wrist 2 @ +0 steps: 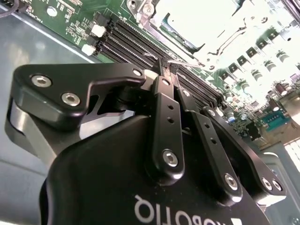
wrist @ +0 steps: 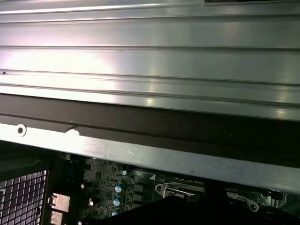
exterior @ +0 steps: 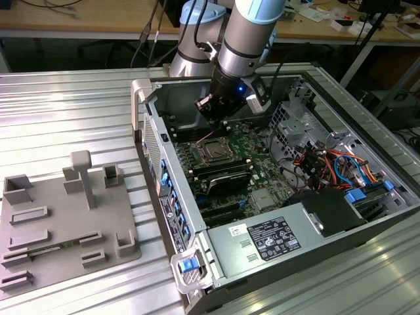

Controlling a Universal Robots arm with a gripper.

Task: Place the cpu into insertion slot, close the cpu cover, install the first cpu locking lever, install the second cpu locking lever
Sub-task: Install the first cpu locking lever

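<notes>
In the exterior view my gripper hangs inside the open computer case, just behind the insertion slot on the green motherboard. The second wrist view shows its black fingers pressed together. The gripper is shut, with its tips right at the end of a thin metal locking lever; I cannot tell whether they touch it. Beyond them lies the bright silver cpu in the slot, with the cpu cover lying flat around it. The socket's metal rim also peeks out in the first wrist view.
Long black memory slots run beside the socket. A power supply sits at the case front, and a drive cage with cables on the exterior view's right. A grey fixture plate lies outside. The case wall is close.
</notes>
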